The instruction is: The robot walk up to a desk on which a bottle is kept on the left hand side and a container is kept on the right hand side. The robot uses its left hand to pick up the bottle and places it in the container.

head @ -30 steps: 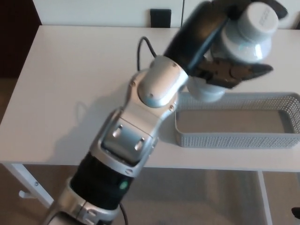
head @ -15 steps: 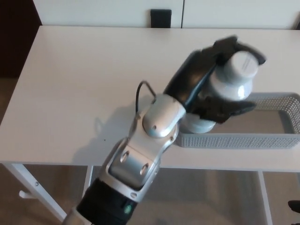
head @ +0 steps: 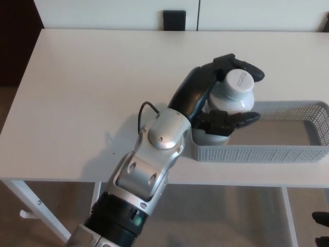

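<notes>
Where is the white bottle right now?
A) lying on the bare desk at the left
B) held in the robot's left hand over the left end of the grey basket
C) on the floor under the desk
B: the left hand has its black fingers wrapped around the bottle, at the left end of the mesh basket.

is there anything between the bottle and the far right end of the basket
No. In the head view, the white plastic bottle, held by the black left hand, sits at the left end of the grey mesh basket; the basket floor beyond it is bare.

The left hand [head: 216, 98] hides the bottle's [head: 234, 95] lower body; the container's [head: 267, 153] right end is cropped.
</notes>
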`<state>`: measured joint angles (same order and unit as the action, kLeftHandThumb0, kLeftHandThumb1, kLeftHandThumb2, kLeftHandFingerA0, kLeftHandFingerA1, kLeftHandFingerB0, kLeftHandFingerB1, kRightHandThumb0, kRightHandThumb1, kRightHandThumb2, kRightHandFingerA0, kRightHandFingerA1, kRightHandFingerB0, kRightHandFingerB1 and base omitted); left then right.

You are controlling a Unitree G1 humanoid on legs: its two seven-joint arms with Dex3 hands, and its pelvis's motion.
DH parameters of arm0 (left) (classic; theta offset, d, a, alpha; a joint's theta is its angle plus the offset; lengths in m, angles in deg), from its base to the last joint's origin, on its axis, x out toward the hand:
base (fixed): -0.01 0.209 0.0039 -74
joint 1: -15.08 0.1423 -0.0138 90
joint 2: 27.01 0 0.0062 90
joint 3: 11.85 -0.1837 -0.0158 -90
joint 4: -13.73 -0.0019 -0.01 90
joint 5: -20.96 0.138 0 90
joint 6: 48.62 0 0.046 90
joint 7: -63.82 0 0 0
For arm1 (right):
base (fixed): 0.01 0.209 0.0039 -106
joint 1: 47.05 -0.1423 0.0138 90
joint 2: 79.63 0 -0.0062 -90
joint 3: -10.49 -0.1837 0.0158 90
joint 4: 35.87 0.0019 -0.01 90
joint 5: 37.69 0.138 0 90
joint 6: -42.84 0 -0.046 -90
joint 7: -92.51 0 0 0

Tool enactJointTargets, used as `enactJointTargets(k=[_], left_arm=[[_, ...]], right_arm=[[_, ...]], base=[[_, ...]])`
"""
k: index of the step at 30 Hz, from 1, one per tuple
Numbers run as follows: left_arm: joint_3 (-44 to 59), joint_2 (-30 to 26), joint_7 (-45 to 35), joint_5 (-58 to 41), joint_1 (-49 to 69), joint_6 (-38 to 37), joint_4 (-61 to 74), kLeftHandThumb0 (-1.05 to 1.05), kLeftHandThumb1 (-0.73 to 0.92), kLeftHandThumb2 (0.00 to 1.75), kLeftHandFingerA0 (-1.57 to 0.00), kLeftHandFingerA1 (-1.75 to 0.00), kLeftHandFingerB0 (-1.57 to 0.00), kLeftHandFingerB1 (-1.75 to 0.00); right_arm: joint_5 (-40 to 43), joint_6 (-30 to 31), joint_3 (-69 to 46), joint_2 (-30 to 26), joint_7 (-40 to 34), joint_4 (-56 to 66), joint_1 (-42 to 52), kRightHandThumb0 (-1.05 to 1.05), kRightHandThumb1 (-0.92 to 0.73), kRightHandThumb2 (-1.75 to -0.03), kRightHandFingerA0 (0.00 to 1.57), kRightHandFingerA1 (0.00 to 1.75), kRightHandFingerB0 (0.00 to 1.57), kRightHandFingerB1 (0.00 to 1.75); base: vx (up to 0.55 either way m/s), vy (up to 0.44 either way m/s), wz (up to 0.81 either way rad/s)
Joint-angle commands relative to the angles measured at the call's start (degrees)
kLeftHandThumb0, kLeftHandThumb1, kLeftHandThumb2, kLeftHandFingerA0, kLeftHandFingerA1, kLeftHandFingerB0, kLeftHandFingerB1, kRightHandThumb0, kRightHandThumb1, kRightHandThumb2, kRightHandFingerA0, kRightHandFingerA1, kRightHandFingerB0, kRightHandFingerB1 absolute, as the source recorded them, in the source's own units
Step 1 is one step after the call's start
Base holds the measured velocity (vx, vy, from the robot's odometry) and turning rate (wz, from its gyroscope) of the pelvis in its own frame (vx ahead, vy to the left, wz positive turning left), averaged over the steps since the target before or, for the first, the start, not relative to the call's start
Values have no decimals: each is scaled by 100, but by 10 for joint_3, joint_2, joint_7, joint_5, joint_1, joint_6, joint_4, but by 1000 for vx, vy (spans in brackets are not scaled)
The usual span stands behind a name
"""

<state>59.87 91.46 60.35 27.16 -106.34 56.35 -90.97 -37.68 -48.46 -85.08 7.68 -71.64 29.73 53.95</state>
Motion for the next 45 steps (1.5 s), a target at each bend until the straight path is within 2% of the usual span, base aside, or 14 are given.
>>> enactJointTargets(k=[1,3,4,5,6,12,14,17,22,23,28,35,36,45], left_arm=[[25,-7,-5,-5,-33,-10,-9,-29,80,72,-111,-128,-79,-107],[28,-2,-6,-7,-35,-10,-10,-29,79,70,-117,-118,-83,-97],[28,1,-8,-11,-32,-6,-5,-54,68,62,-69,-49,-37,-33],[28,1,-8,-11,-32,-6,-5,-54,68,62,-69,-49,-37,-33],[26,-1,-24,-18,-29,4,5,-85,50,87,0,0,0,-2],[34,-10,-56,-34,-30,6,12,-89,47,83,0,0,0,0],[38,-15,-53,-30,-35,-4,8,-90,60,59,0,0,0,0],[62,-47,-70,-34,-62,3,25,-93,53,90,0,0,0,0],[74,-68,-88,-42,-82,14,50,-86,62,60,0,0,0,0],[82,-74,-97,-52,-92,26,73,-90,50,83,0,0,0,0],[129,-112,-131,-102,-138,80,196,-94,55,91,0,0,0,0],[229,-206,-146,-138,-185,121,338,-87,62,60,0,0,0,0],[260,-237,-156,-144,-166,114,362,-86,50,88,0,0,0,-7],[571,-309,-223,-213,230,45,298,-55,42,79,-1,-32,-3,-27]], right_arm=[[-2,10,-1,-6,-4,-1,-6,-35,-72,-61,32,44,36,42],[0,11,-2,-4,-3,1,-5,-35,-72,-61,31,44,36,42],[0,11,-1,-5,-2,2,-5,-36,-72,-62,30,43,36,41],[0,11,-1,-5,-2,2,-5,-36,-72,-62,30,43,36,41],[0,12,-1,-5,-2,2,-5,-36,-72,-61,30,43,36,41],[-2,9,1,-8,0,-7,-11,-37,-72,-61,29,43,36,41],[-5,14,3,-10,-1,-2,-11,-37,-72,-61,30,43,36,41],[-5,16,4,-13,2,-3,-15,-37,-72,-61,31,45,36,42],[-4,21,5,-12,4,-2,-18,-37,-72,-61,30,45,35,41],[-6,18,7,-11,2,-5,-20,-37,-71,-61,31,45,36,42],[-9,14,11,-12,3,-13,-29,-39,-72,-61,30,44,35,41],[-14,19,14,-18,4,-13,-31,-39,-72,-61,30,42,34,40],[-14,19,14,-19,4,-13,-28,-38,-71,-61,31,43,34,40],[-2,11,-3,-27,5,-38,-5,-35,-72,-61,32,44,35,41]], base=[[0,0,0],[0,0,0],[0,0,0],[0,0,0],[0,0,0],[0,0,0],[0,0,0],[0,0,0],[0,0,0],[0,0,0],[0,0,0],[0,0,0],[0,0,0],[0,0,2]])
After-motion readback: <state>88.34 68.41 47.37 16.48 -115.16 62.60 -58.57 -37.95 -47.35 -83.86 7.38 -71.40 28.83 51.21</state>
